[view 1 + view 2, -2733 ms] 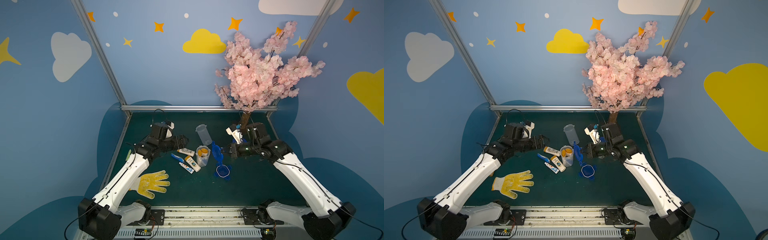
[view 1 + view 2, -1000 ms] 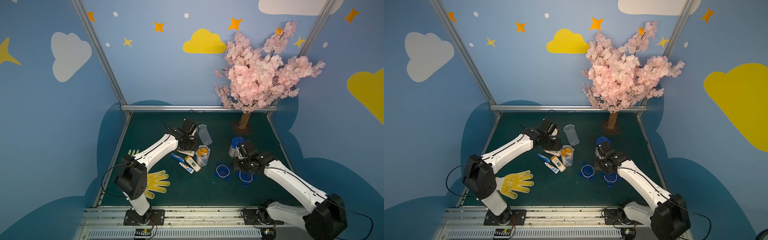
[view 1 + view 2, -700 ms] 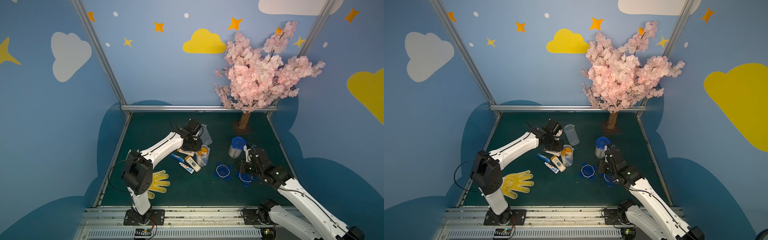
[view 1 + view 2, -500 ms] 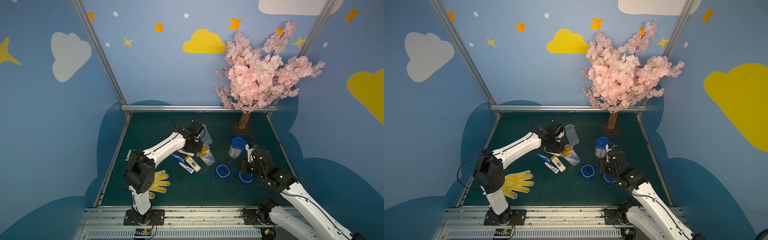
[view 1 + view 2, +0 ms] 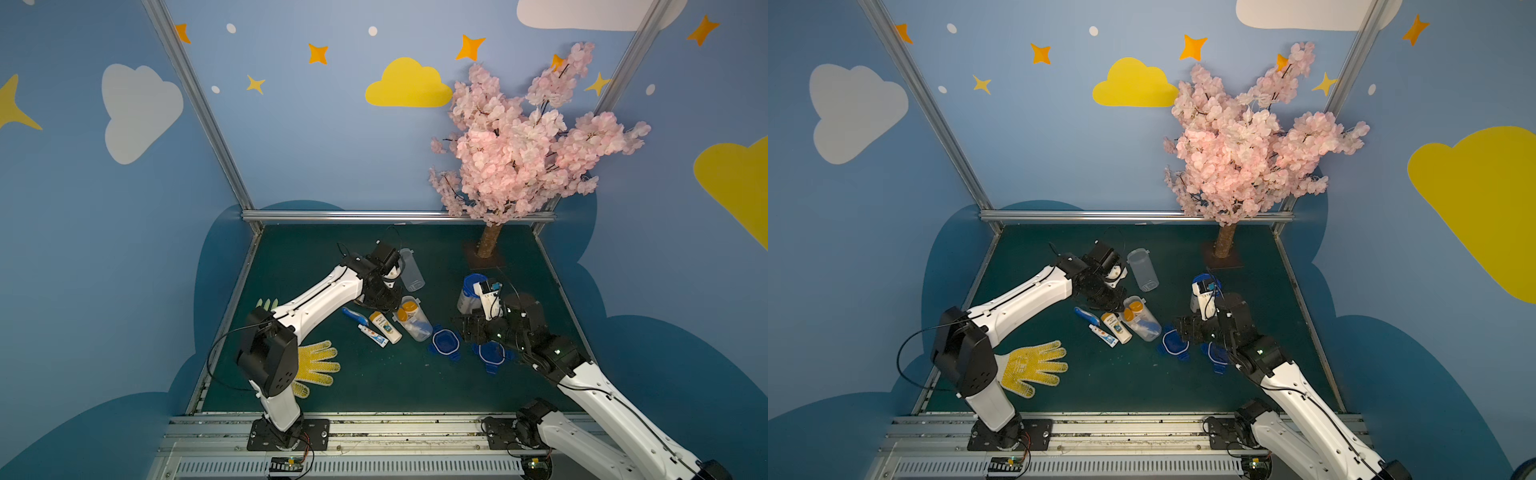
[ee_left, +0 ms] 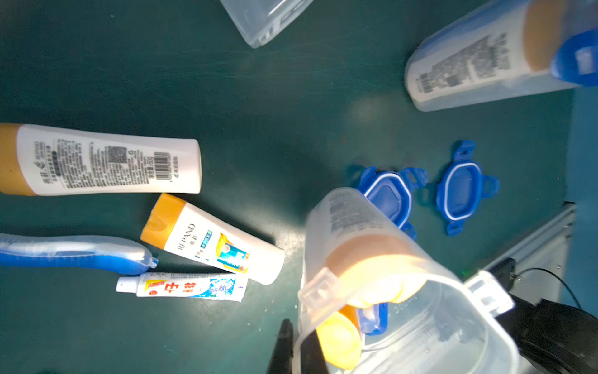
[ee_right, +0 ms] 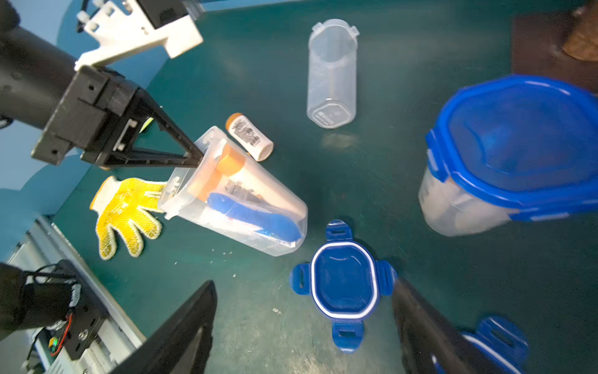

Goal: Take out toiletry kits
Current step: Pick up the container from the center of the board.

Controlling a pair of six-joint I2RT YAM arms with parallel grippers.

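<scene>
Right wrist view is showing the left claw (image 7: 196,156) clenching on the rim of the open jar (image 7: 246,210). The jar is leaning over, its mouth raised and its base down on the surface (image 7: 259,323). One toiletry kit is sitting inside it: a yellow-capped bottle (image 7: 231,163) near the mouth and a blue toothbrush (image 7: 259,215) lower down. Left wrist view is showing another kit already lying loose just beside the jar: a loose bottle (image 6: 213,239), a toothpaste tube (image 6: 184,286) and a loose toothbrush (image 6: 74,254). The right claw (image 7: 304,288) is hanging released over a blue lid (image 7: 344,291), gripping nothing.

By my reading, this jar is being held leaning for the right claw to take hold of, so its things can be picked out. To do that well, the left claw should be pinching the rim firmly while keeping the mouth above the base. It should be resting the jar on bare surface, away from the lids and the loose kit. That rim hold is looking thin, so a slow tilt is seeming safer than a quick one. A sealed jar (image 7: 504,155) is standing nearby, not yet opened.
</scene>
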